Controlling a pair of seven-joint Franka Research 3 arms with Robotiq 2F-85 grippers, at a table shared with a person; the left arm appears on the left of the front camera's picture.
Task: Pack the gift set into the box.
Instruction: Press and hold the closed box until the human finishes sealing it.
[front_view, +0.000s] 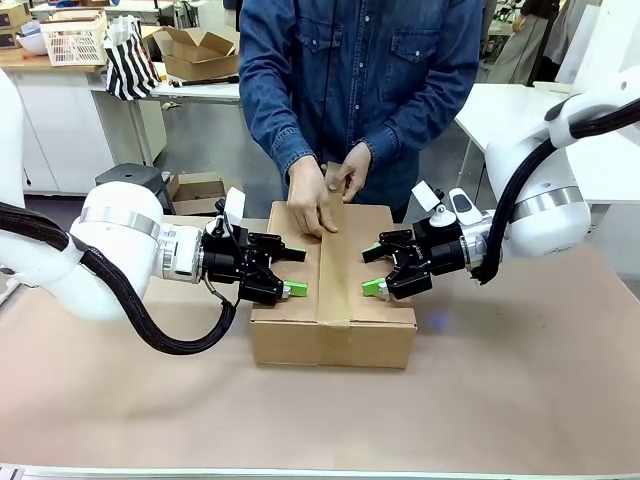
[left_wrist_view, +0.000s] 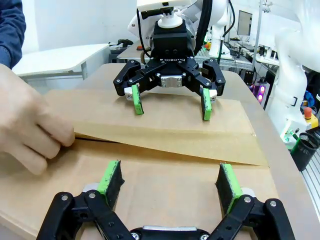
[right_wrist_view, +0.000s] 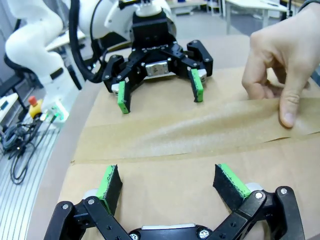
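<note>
1. I see the box mid-tabletop, flaps folded shut, the person's hands pressing its far edge.
2. My left gripper hovers spread at its left edge.
3. My right gripper hovers spread at the right edge.

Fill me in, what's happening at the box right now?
The box sits closed on the table, a strip of brown tape running along its top seam. The person's hands press the tape down at the far end. The left gripper and right gripper, both open, flank the seam on the top flaps.
</note>
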